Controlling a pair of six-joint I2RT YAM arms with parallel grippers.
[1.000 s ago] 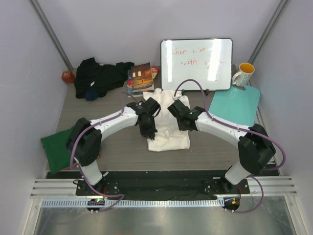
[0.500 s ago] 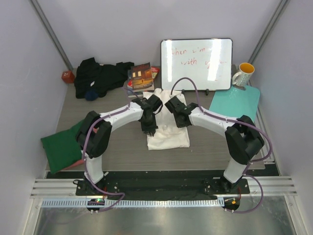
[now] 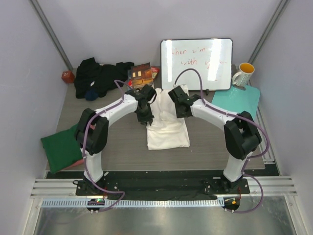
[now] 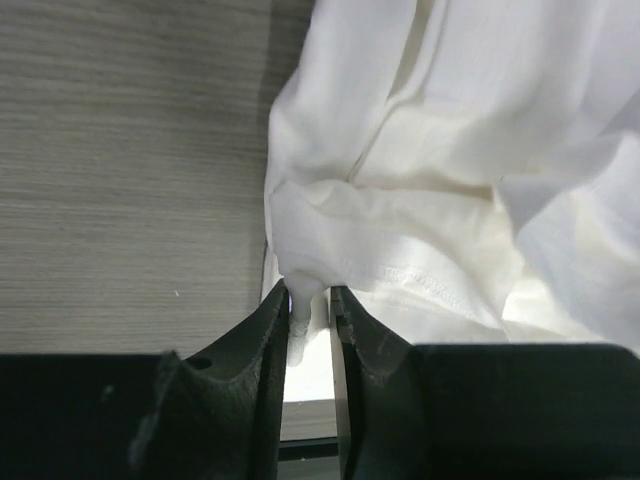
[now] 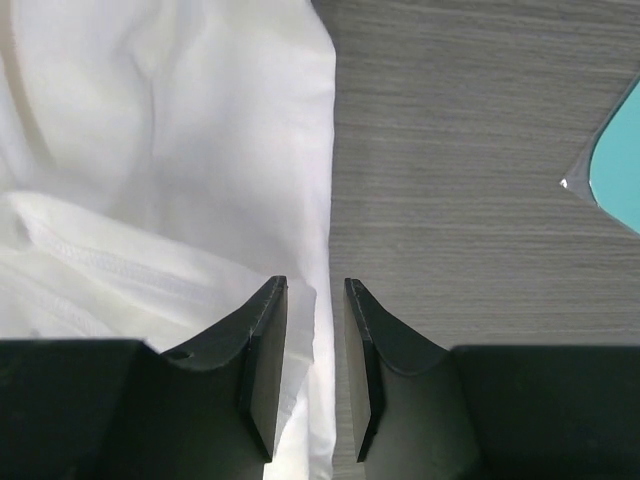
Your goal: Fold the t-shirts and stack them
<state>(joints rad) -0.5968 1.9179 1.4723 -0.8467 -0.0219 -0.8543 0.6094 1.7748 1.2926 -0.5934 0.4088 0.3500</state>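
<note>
Top external showed the white t-shirt [image 3: 167, 133] lying rumpled on the table [image 3: 117, 147], 2 grippers midway along its sides: left gripper [image 4: 309, 298] slightly parted around a raised cloth peak, right gripper [image 5: 315, 290] parted astride its side edge.

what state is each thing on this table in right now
white cloth t-shirt, folded to a rectangle, far end rumpled
black cloth shirt heap, crumpled, unfolded
dark green cloth shirt, flat at the left edge
white ceramic mug, upright
left claw, jaws barely apart, shirt tuck between, grip unclear
right claw, open, over the shirt's edge
</note>
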